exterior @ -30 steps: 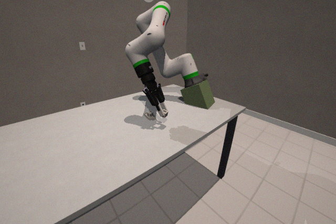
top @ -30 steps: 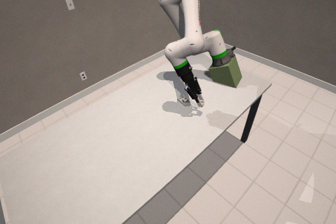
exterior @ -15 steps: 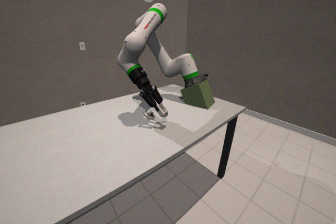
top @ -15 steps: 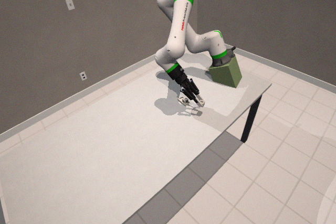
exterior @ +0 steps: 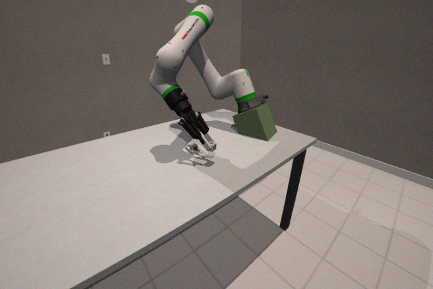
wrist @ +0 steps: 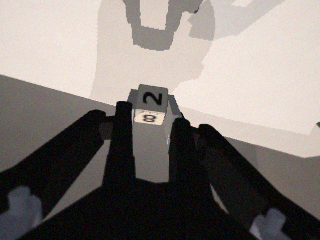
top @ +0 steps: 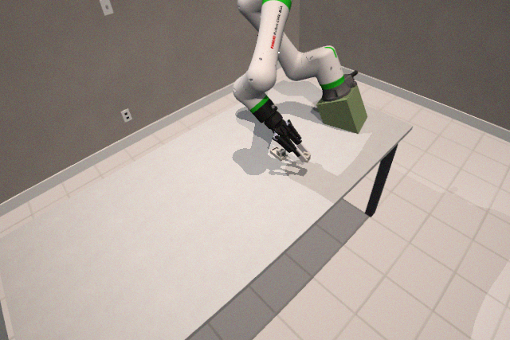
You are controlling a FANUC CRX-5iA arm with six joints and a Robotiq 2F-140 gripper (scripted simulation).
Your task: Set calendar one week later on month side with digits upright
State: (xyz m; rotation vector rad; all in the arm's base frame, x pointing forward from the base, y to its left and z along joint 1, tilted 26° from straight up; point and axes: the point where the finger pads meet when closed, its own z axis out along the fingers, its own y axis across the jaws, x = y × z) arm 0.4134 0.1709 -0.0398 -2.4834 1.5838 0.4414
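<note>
My gripper (top: 304, 153) (exterior: 209, 143) (wrist: 150, 103) is shut on a white number cube (top: 307, 157) (exterior: 212, 146) (wrist: 152, 95). The gripper leans over, and the cube is tilted with it, low over the table. In the wrist view the cube shows a black 2, turned sideways, and below it a brightly lit face with an 8, also sideways. The small tray (top: 274, 154) (exterior: 190, 150) is on the table just left of the held cube in the top and exterior views. A second cube (top: 281, 153) (exterior: 194, 146) is in it, mostly shaded; its digits and the month's name cannot be read.
The arm reaches over the white table (top: 164, 220) (exterior: 105, 205) from its green base block (top: 341, 115) (exterior: 254, 122). The fingers pass close above the tray. The table's front edge lies to the right and below in the top and exterior views.
</note>
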